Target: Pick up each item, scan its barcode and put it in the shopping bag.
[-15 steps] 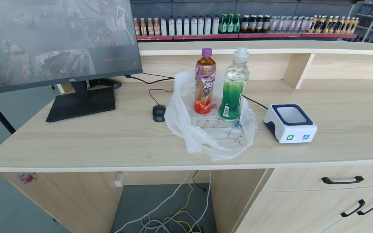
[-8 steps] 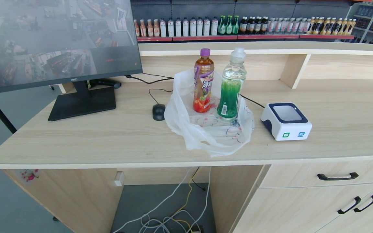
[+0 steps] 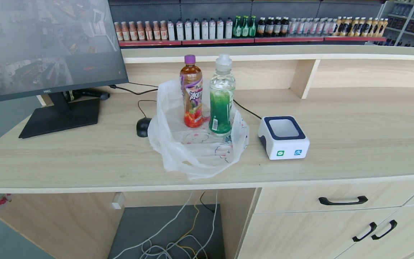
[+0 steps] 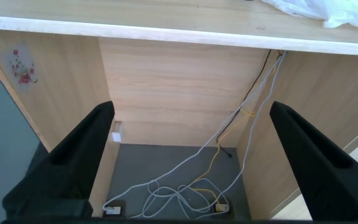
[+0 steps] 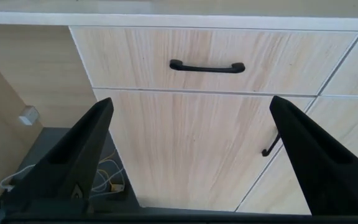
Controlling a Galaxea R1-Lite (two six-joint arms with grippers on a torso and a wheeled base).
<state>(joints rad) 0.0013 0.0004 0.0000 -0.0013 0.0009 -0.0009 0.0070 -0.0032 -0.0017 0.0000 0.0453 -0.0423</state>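
Head view: tea bottle (image 3: 192,93) and green bottle (image 3: 221,99) stand upright, side by side, within the spread-open shopping bag (image 3: 196,154), mid-surface (image 3: 354,136). The scanner (image 3: 283,137) sits just beside the bag, on the robot's right. Likely both are bagged already, with the bag slumped around them. Below the surface edge, the left gripper (image 4: 191,155) faces the cable gap, jaws wide apart, empty. The right gripper (image 5: 194,155) faces the drawer front (image 5: 135,59), equally spread, nothing held.
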